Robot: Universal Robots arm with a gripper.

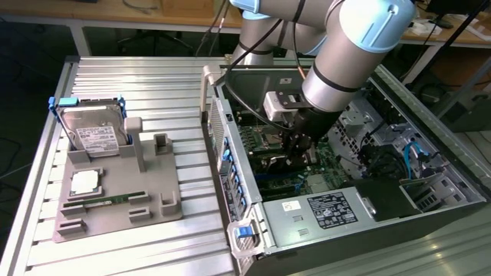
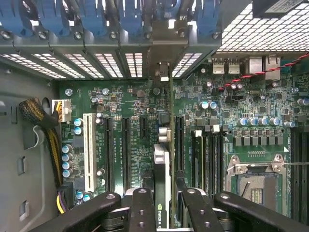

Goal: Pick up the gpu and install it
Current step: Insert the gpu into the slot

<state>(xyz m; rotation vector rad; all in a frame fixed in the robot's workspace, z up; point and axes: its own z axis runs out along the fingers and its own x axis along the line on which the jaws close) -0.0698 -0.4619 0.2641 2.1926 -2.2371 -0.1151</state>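
Observation:
The gpu (image 2: 162, 159) appears edge-on in the wrist view, its silver end bracket (image 2: 162, 48) up against the case's rear slot openings. My gripper (image 2: 164, 200) is shut on it, one black finger (image 2: 141, 208) on each side of the card. The card stands upright over the green motherboard (image 2: 130, 101), in line with the black expansion slots. In the exterior view my gripper (image 1: 298, 146) reaches down into the open computer case (image 1: 230, 144), with the gpu (image 1: 277, 162) a dark shape below it just above the board. Whether the card sits in a slot I cannot tell.
A grey holder (image 1: 153, 190) on the slatted table at the exterior view's left carries a silver hard drive (image 1: 94, 131), a CPU (image 1: 84, 183) and a RAM stick (image 1: 107, 201). Inside the case are the power supply (image 1: 330, 210), cables (image 1: 383, 158) and an empty CPU socket (image 2: 255, 186).

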